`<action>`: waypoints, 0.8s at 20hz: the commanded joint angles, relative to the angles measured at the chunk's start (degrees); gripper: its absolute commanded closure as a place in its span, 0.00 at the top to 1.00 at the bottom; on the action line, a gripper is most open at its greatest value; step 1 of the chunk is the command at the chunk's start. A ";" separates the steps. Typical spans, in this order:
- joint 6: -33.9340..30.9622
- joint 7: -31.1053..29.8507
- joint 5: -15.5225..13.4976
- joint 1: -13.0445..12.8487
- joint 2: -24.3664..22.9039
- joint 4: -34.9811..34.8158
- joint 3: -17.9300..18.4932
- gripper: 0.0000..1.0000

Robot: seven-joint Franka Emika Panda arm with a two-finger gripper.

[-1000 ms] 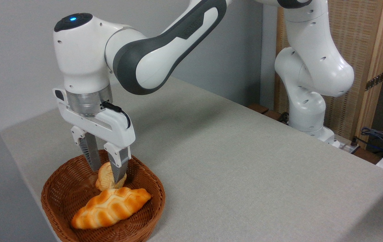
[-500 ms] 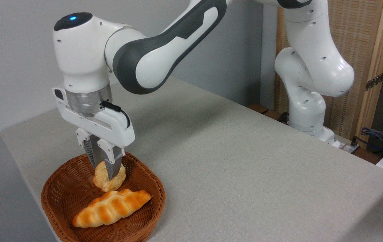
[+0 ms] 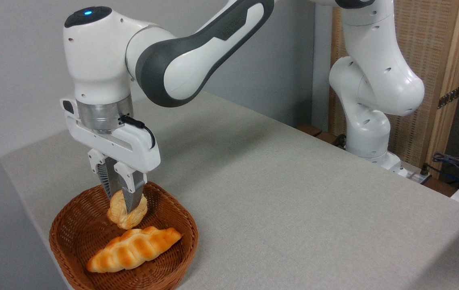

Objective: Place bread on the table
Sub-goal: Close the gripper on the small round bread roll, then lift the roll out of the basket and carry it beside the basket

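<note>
The end effector (image 3: pixel 126 207) points straight down over the basket (image 3: pixel 72 237) at the worktop's (image 3: pixel 285 201) near left corner, its fingers (image 3: pixel 131 193) pinching the bun (image 3: pixel 126 215) from both sides. The bun hangs inside the basket, just behind the loaf (image 3: pixel 132 249), which lies along the basket's front.

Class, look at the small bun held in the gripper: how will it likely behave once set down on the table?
The bun looks light, hanging from a narrow pinch in the gripper. Its roundish, lumpy shape could rock or roll slightly on the flat table. It probably isn't slippery, given its ridged surface.
</note>
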 commanded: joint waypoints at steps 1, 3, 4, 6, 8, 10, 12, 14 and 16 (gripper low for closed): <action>-1.03 1.04 -0.36 0.42 -2.64 -0.31 0.52 0.39; -2.61 2.00 -0.36 0.51 -3.87 -0.31 1.23 0.39; -3.31 2.62 -0.36 0.51 -3.96 -0.31 1.31 0.39; -4.89 3.50 -0.71 0.60 -4.66 -0.31 1.40 0.39; -7.09 6.38 -0.88 0.60 -5.18 -0.39 2.02 0.39; -9.81 8.15 -1.67 0.60 -6.33 -0.39 2.81 0.39; -11.05 9.65 -2.99 0.60 -7.12 -0.48 2.98 0.39; -12.80 11.84 -4.04 0.60 -7.82 -0.57 3.86 0.39; -16.92 15.78 -4.22 0.60 -8.53 -0.57 4.04 0.39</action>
